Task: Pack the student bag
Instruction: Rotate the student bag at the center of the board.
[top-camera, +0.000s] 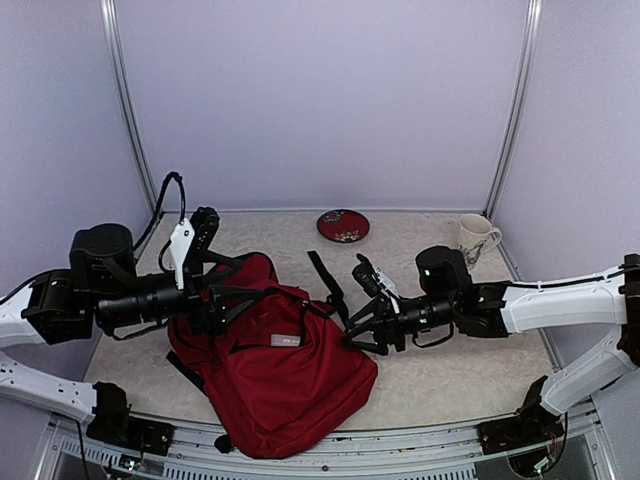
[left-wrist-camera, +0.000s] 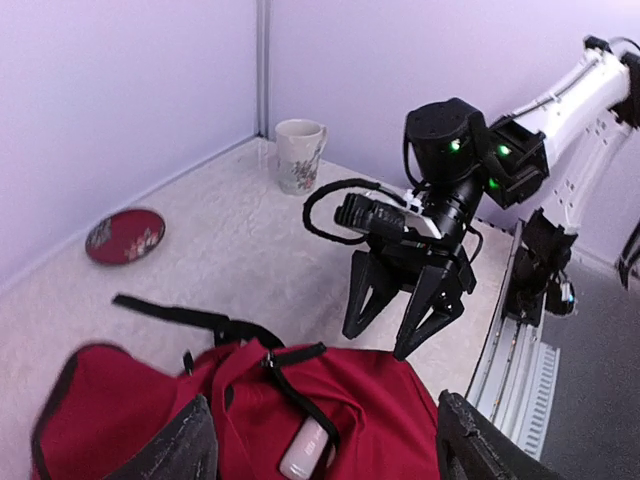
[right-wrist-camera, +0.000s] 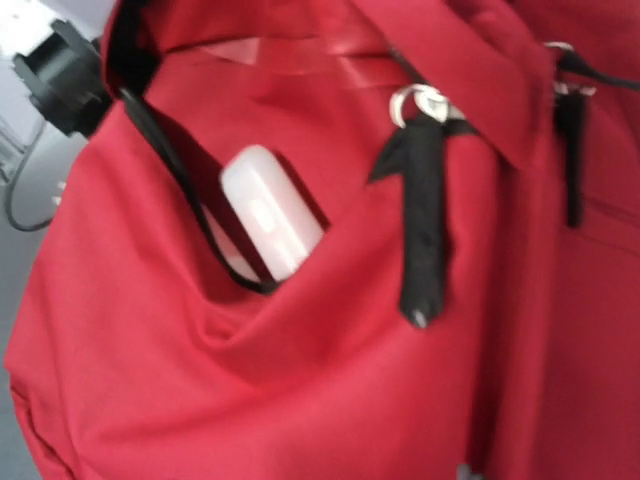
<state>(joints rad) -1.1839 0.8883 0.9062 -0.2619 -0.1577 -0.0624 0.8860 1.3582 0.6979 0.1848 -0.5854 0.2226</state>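
The student bag (top-camera: 290, 385), a dark red backpack with black straps, lies flat near the table's front edge. A pale oblong item (top-camera: 285, 340) sticks out of its front pocket (right-wrist-camera: 268, 225). My left gripper (top-camera: 225, 305) hovers over the bag's upper left part. In the left wrist view the left gripper (left-wrist-camera: 325, 405) is open, its fingers wide apart above the red fabric (left-wrist-camera: 380, 400) and the pale item (left-wrist-camera: 305, 448), holding nothing. My right gripper (top-camera: 356, 312) stands open at the bag's right edge, and the left wrist view shows the right gripper (left-wrist-camera: 385, 335) empty, pointing mostly sideways. The right wrist view is filled by the bag (right-wrist-camera: 300, 390).
A small dark red dish (top-camera: 343, 225) lies at the back of the table, also visible as the dish (left-wrist-camera: 125, 236) in the left wrist view. A pale mug (top-camera: 474, 238) stands at the back right. A loose black strap (top-camera: 325, 280) trails from the bag toward the dish. Walls enclose three sides.
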